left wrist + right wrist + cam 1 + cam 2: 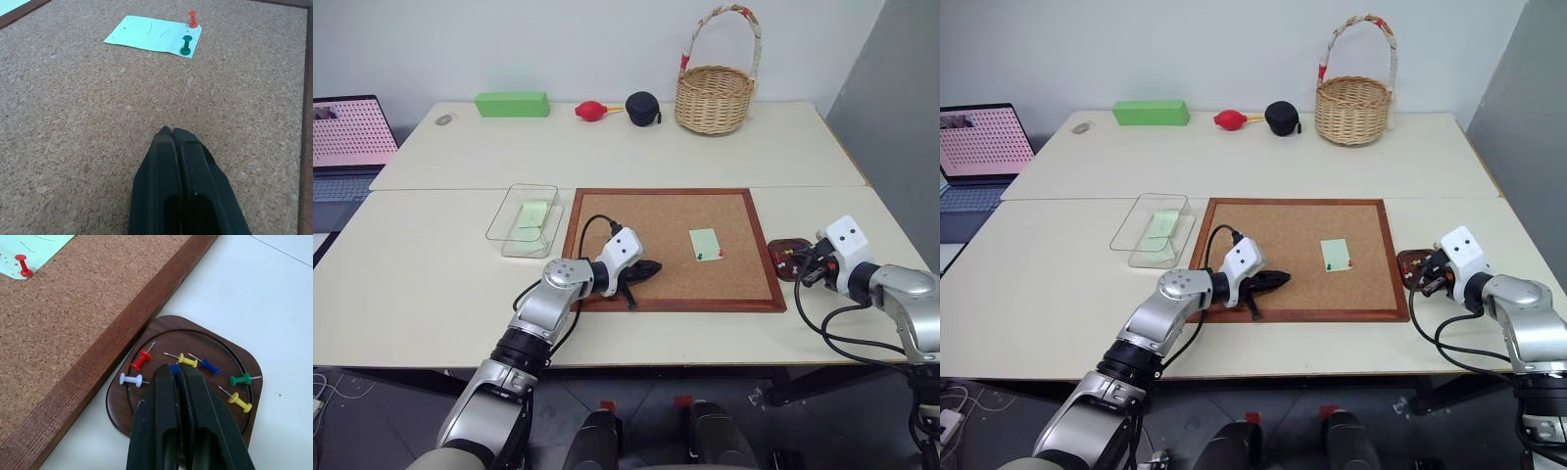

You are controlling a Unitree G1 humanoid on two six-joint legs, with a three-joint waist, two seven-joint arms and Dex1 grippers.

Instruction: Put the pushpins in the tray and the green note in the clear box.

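— Jaws first: how do they stand?

— Left gripper [172,131] has its jaws pressed together on nothing, hovering low over the corkboard [656,220] near its left edge. Right gripper [176,369] sits over the dark wooden tray [161,335], jaws almost together with a blue pushpin [173,368] at their tips; whether they pinch it, I cannot tell.

— What lies in the tray?

— Loose pushpins: a red one [141,360], a white one [131,379], two yellow [187,361] [240,402], another blue [210,367] and a green one [240,380]. The tray rests on the tabletop [440,284], touching the right edge of the corkboard's wooden frame.

— And the green note?

— Green note [705,244] lies flat on the cork, right of centre, ahead of the left gripper, pinned along one edge by a red pin [193,19] and a dark green pin [186,45] side by side.

— The clear box?

— Clear box [507,221] stands just left of the corkboard, a pale-green slip [531,215] inside.

— Anything farther out?

— Wicker basket [717,93], black pouch [642,108], red bulb [591,110] and bright-green block [512,104] along the far edge; a laptop [347,137] at the left.
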